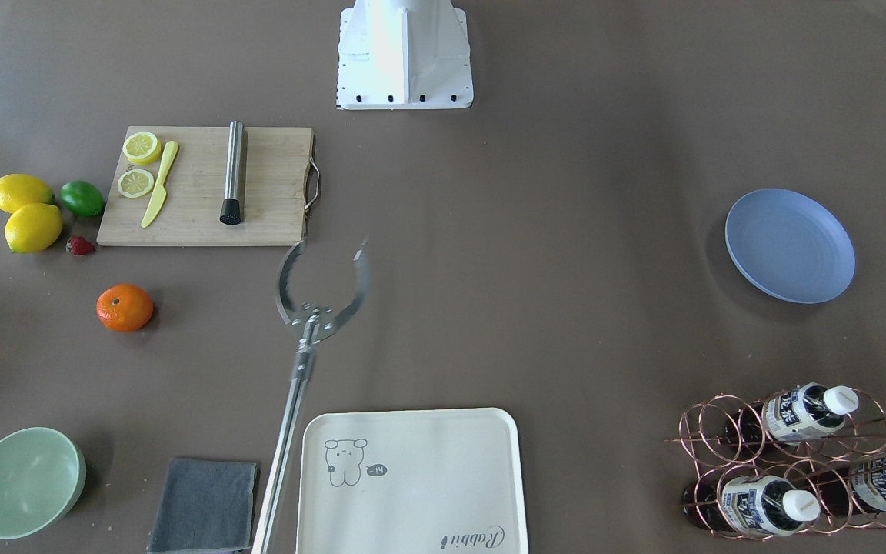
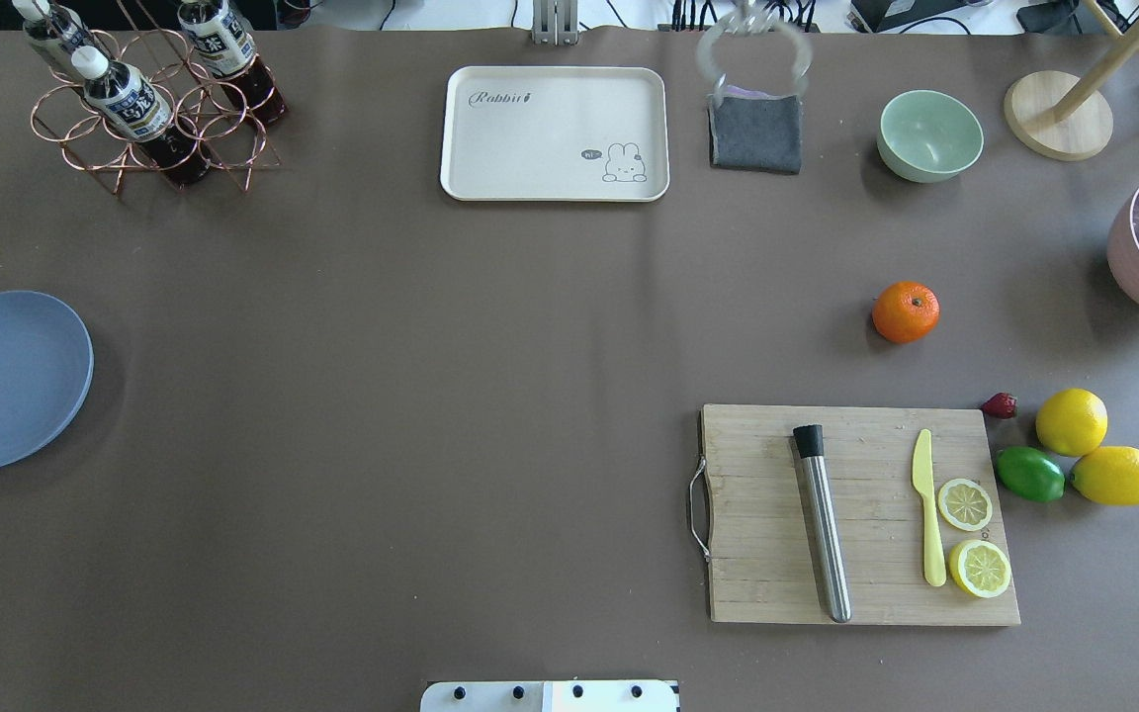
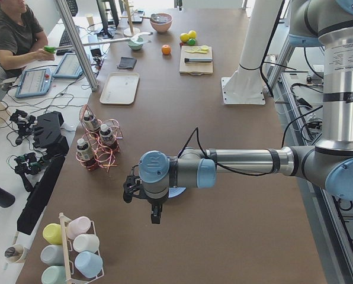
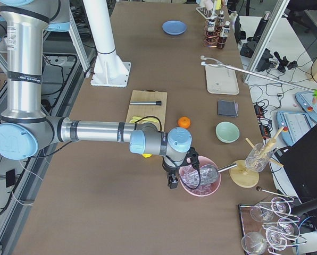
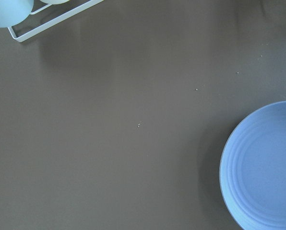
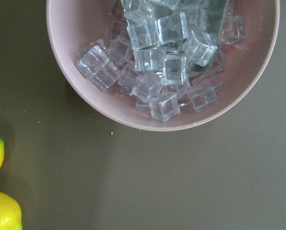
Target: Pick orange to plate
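The orange (image 2: 906,311) sits alone on the brown table, between the cutting board and the mint bowl, also seen in the front view (image 1: 125,308). The blue plate (image 2: 6,381) lies empty at the table's opposite end. My left gripper (image 3: 156,216) hangs beside the plate, whose rim (image 5: 265,167) fills the left wrist view's lower right. My right gripper (image 4: 173,183) hovers by a pink bowl of ice cubes (image 6: 162,62), a short way from the orange (image 4: 184,122). Both show only in side views, so I cannot tell whether they are open or shut.
A cutting board (image 2: 856,514) carries a muddler, a yellow knife and lemon slices. Two lemons (image 2: 1094,450), a lime and a strawberry lie beside it. Long metal tongs (image 1: 320,300) reach in over the table. A cream tray (image 2: 555,133), grey cloth, mint bowl (image 2: 930,135) and bottle rack line the far edge.
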Controlling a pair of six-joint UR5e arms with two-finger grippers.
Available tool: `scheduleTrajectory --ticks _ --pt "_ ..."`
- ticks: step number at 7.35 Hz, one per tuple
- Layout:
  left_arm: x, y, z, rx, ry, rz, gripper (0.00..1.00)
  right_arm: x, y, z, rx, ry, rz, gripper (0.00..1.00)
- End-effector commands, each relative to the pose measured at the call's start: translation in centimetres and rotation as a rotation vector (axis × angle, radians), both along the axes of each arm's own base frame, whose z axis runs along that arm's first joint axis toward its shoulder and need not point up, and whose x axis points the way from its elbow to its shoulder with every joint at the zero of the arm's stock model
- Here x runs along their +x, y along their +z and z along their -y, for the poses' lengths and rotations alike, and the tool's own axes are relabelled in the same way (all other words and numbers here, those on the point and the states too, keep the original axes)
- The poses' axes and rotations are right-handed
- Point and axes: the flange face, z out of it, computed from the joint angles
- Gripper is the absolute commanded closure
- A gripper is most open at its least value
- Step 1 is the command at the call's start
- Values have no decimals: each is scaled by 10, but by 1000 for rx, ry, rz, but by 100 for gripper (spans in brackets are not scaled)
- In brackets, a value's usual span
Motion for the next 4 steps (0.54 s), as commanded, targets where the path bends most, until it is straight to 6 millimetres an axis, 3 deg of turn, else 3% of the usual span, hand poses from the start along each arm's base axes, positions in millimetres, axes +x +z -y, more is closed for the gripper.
scheduleTrajectory --ticks 1,4 --pt "0 3 -1 -11 1 0 2 0 2 -4 -3 0 2 0" --pt "0 4 -2 -12 3 1 2 0 1 -4 -2 0 5 0"
